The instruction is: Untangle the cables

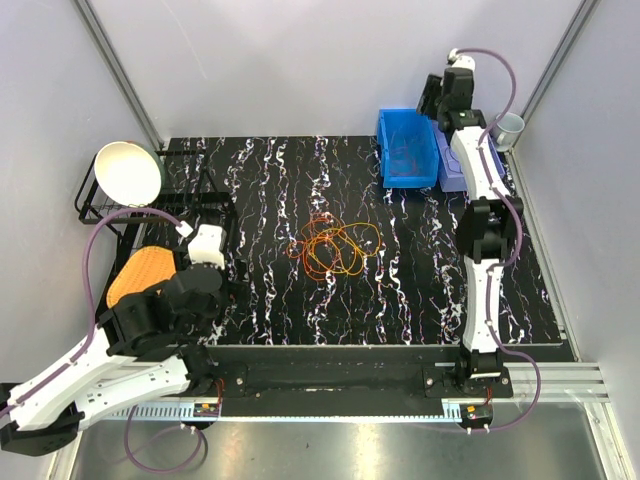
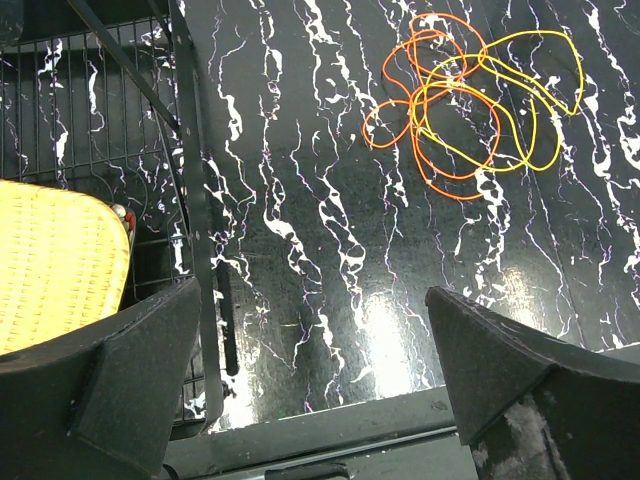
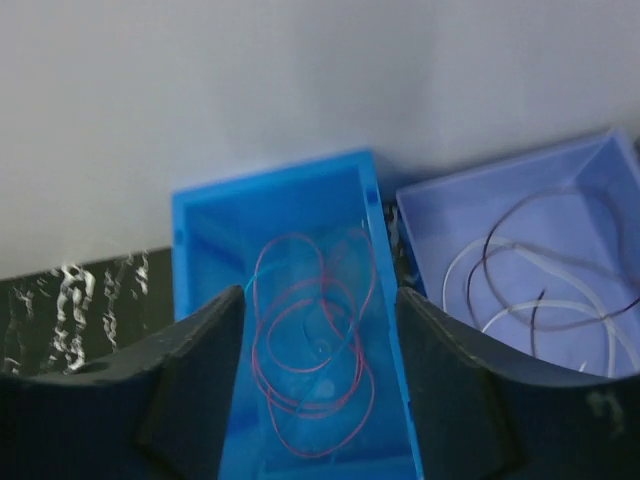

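Tangle of orange and yellow cables (image 2: pixel 450 100) loose on the counter (image 2: pixel 300 200), ahead and to the right of the left tool (image 2: pixel 315 340), its longer spread crosswise to that tool's reach. Left tool: jaws apart, empty, the nearer one. Right tool (image 3: pixel 320 370): jaws apart, empty, above a blue bin (image 3: pixel 200 240) holding a red cable (image 3: pixel 310 360), well apart from the tangle.

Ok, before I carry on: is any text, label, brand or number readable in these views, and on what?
None can be read in any view.
The blue bin, the lilac bin, the white bowl and the cables show no print.
The table's white marks are marble veining, not writing.
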{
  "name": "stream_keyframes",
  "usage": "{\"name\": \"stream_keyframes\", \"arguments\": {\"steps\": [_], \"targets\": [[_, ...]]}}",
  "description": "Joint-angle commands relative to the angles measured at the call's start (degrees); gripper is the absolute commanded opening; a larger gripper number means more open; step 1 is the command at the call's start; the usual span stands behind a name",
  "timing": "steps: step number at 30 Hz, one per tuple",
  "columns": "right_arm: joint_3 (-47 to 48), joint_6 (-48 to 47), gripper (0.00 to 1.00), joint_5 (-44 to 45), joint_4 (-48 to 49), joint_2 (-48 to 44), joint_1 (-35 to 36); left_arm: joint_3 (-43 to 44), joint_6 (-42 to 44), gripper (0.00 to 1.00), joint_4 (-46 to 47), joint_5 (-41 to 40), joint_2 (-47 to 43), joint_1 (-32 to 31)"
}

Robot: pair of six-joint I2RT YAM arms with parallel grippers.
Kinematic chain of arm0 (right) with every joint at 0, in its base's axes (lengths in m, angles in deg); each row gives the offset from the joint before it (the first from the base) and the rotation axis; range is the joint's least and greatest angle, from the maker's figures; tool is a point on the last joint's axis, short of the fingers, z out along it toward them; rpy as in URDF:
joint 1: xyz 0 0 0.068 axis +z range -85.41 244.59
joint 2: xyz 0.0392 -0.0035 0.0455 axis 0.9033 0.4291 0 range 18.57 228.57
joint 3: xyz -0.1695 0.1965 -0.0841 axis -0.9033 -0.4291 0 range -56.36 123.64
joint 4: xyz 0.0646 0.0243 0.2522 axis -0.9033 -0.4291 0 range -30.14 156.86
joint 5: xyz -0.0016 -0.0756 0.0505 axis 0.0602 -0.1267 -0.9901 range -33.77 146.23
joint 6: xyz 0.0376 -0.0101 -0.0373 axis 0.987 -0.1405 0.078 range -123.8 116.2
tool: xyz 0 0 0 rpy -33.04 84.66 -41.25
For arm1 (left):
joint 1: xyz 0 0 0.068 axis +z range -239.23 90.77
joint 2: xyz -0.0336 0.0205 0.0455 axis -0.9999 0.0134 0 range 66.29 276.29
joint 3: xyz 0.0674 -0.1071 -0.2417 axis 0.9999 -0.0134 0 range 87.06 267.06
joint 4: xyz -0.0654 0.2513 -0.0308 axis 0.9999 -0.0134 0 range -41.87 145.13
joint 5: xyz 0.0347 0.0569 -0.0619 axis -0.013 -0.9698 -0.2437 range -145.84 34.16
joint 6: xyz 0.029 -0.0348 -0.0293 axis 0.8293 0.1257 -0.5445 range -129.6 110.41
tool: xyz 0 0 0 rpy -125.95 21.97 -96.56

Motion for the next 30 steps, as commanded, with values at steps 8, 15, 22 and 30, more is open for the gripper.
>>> {"name": "stream_keyframes", "arguments": {"steps": [8, 15, 22, 30], "targets": [[1.9, 1.6, 0.73, -2.2, -2.4, -2.0, -0.1, -0.1, 0.8, 0.99, 2.7, -1.6, 1.5, 1.2], [-6.7, 6.1, 0.74, -6.7, -2.6, -8.4, 0.0, -0.2, 1.1, 0.99, 2.9, -1.1, 1.9, 2.1], [-25.5, 12.6, 0.73, -15.3, 0.7, -20.6, 1.8, -0.2, 1.1, 0.99, 3.0, -0.9, 2.3, 2.3], [-50.3, 14.2, 0.73, -17.1, 7.2, -35.3, 8.3, -0.3, 1.2, 0.99, 3.2, -0.7, 2.7, 2.5]]}}
